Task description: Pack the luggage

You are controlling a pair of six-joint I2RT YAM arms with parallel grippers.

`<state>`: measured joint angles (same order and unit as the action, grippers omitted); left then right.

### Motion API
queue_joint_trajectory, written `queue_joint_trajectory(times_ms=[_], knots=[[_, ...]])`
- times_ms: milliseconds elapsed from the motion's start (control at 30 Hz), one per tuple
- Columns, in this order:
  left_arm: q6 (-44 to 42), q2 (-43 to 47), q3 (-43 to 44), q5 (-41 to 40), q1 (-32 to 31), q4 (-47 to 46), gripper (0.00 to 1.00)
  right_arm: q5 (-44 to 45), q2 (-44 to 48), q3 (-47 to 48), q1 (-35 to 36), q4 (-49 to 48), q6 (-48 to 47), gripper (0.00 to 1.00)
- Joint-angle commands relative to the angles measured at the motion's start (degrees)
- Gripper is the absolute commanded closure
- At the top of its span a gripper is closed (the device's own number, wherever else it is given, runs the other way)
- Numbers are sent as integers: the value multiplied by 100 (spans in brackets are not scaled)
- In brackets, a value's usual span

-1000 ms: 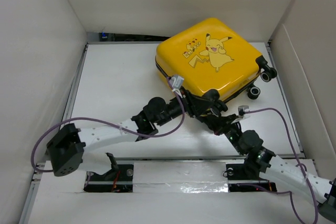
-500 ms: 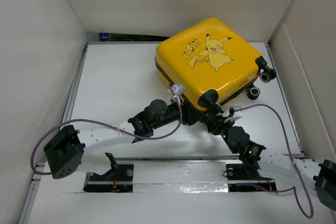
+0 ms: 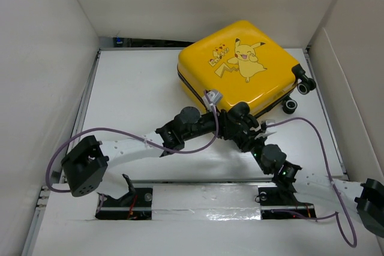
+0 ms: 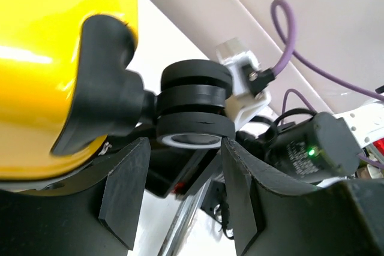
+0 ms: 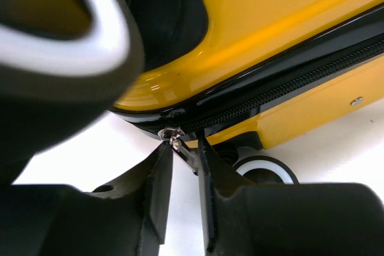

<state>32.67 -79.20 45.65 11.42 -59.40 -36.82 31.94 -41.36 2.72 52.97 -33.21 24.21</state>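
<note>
The yellow luggage (image 3: pixel 240 64) with the cartoon print lies flat at the back right of the table, its lid down. Both grippers crowd its near corner. My left gripper (image 3: pixel 231 122) is open, and a black corner wheel (image 4: pixel 195 109) sits just past its fingertips (image 4: pixel 126 190), beside the yellow shell (image 4: pixel 54 58). My right gripper (image 5: pixel 183 154) is under the black zipper band (image 5: pixel 282 82). Its jaws stand a narrow gap apart, with the silver zipper pull (image 5: pixel 182 148) slanting between them.
White walls enclose the table on three sides. Two more black wheels (image 3: pixel 307 85) (image 3: pixel 291 106) stick out at the luggage's right edge. Purple cables (image 3: pixel 198 142) loop off both wrists. Another wheel (image 5: pixel 264 169) shows behind my right fingers.
The left arm has moved down toward the luggage's near corner wheel, and its jaws have widened. The right jaws opened, then narrowed around the zipper pull. The luggage has stayed put.
</note>
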Motion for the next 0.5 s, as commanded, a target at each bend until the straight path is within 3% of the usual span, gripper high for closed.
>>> queue_joint_trajectory(times_ms=[0, 200, 300, 467], knots=[[-111, -122, 374, 229, -2, -317, 52, 84, -362, 44, 47, -985, -179, 74], [-85, -342, 594, 405, -2, -317, 51, 338, -531, -61, 266, -1425, -145, 99], [-94, -500, 910, 484, -2, -168, 51, 541, -530, -96, 520, -1565, -65, 100], [47, -869, 1568, 633, -2, -80, 51, 1208, -1529, 184, 1555, -2302, -363, 100]])
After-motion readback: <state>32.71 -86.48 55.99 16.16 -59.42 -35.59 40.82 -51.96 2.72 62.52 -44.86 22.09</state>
